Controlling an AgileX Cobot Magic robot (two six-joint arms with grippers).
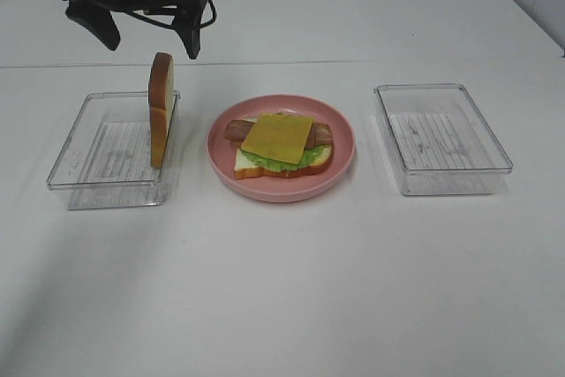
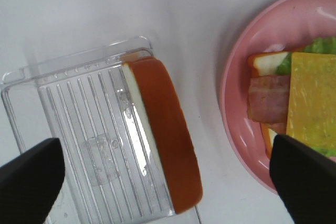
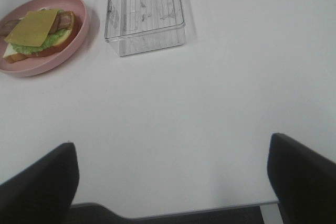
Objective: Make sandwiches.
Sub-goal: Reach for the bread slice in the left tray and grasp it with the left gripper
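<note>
Left gripper [image 1: 150,37], jaws wide, hovers over upright brown-crusted bread slice [image 1: 161,108]; best pinch flat faces, lift straight.

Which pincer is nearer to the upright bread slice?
Left. The left pincer hangs open above the bread slice; the right pincer is open over bare table, far off.

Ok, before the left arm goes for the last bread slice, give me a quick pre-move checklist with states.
1. Left gripper open, fingers wide: ok.
2. Bread slice on edge against the left tray wall, reachable: ok.
3. Gripper over the slice: ok.
4. Stack on pink plate topped with cheese, ready for bread: ok.
5. Right gripper open, away from plate: ok.
6. Slice stable when touched: cannot tell.
</note>
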